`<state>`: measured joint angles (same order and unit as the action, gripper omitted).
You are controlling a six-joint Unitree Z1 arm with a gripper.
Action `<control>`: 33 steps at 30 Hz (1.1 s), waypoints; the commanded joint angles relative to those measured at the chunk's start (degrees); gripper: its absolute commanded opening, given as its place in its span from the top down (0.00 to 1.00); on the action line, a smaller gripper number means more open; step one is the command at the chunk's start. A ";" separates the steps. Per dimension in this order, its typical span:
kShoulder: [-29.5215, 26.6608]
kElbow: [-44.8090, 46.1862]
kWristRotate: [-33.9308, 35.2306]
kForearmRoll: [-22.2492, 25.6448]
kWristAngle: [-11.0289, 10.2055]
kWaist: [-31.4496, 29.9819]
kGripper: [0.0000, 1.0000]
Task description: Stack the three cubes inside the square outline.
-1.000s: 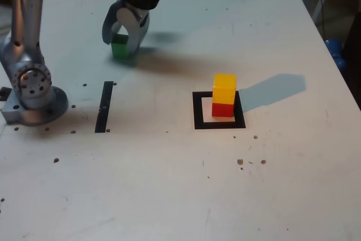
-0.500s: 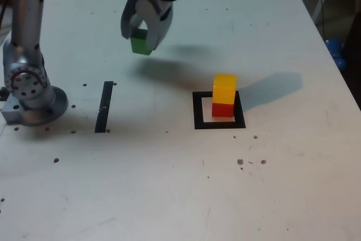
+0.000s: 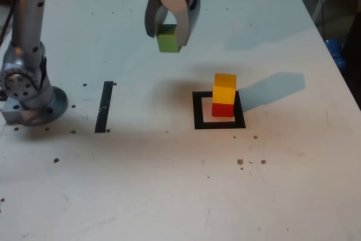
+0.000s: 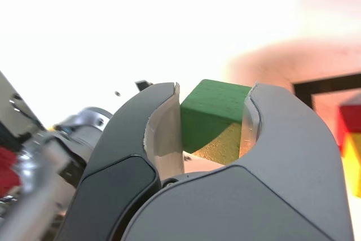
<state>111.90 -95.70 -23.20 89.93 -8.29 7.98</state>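
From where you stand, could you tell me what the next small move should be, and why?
I would probably carry the green cube toward the exterior view's right, keeping it high: the gripper holds it off the table, and the yellow cube already sits on the red cube inside the square outline, lacking only a third.

Round grey base at exterior view's 9 o'clock; grey tubular link; grey hand, curved, pale inner pads.
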 commanded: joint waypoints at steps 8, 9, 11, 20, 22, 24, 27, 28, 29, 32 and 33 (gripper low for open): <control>3.72 -6.22 3.51 1.73 2.10 -4.12 0.64; 4.06 -6.98 3.81 1.89 2.29 -4.65 0.64; 4.68 -8.44 4.38 2.14 2.68 -5.67 0.64; 6.40 -12.18 6.09 2.48 3.89 -8.83 0.64; 6.59 -12.61 6.38 2.46 4.11 -9.44 0.64; 6.77 -13.12 6.68 2.45 4.29 -10.06 0.64; 7.23 -14.10 6.95 2.44 4.62 -10.91 0.64; 7.39 -14.36 6.98 2.44 4.70 -11.08 0.64; 7.54 -14.59 7.00 2.43 4.77 -11.22 0.64; 7.98 -15.21 7.03 2.35 4.91 -11.49 0.64; 8.11 -15.40 7.03 2.33 4.95 -11.56 0.64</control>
<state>119.55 -110.76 -16.26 91.61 -3.40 -3.42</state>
